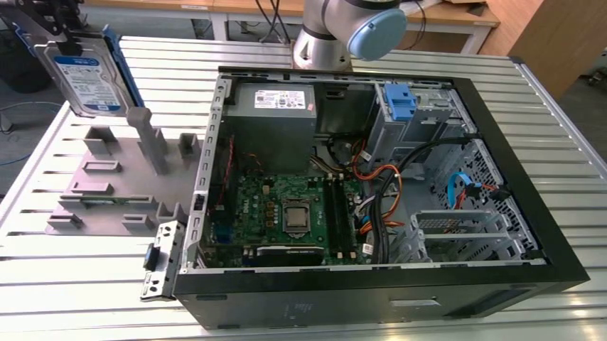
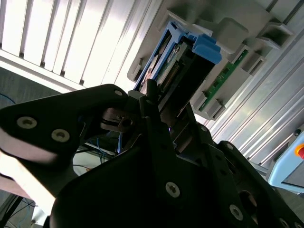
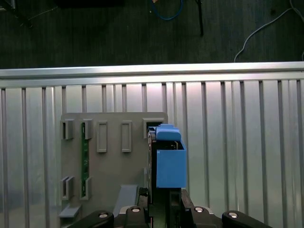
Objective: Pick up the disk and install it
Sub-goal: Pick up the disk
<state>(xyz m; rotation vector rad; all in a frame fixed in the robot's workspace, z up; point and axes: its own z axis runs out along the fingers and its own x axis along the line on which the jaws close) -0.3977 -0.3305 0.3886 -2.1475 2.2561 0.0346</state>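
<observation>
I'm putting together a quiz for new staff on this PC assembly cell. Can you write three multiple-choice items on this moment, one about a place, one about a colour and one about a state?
1. Where is the disk?
A. Seated in a drive bay.
B. Held in the air over the grey fixture plate.
C. Lying on the floor.

2. What colour is the disk's carrier?
A. Red.
B. Yellow.
C. Blue.

3. In what state is the computer case?
A. Open, its insides showing.
B. Closed by a side panel.
C. Turned upside down.

Answers:
1 B: in the exterior view the gripper holds it upright above the plate.
2 C: the blue frame shows in both wrist views.
3 A: the motherboard is in plain sight.
</observation>
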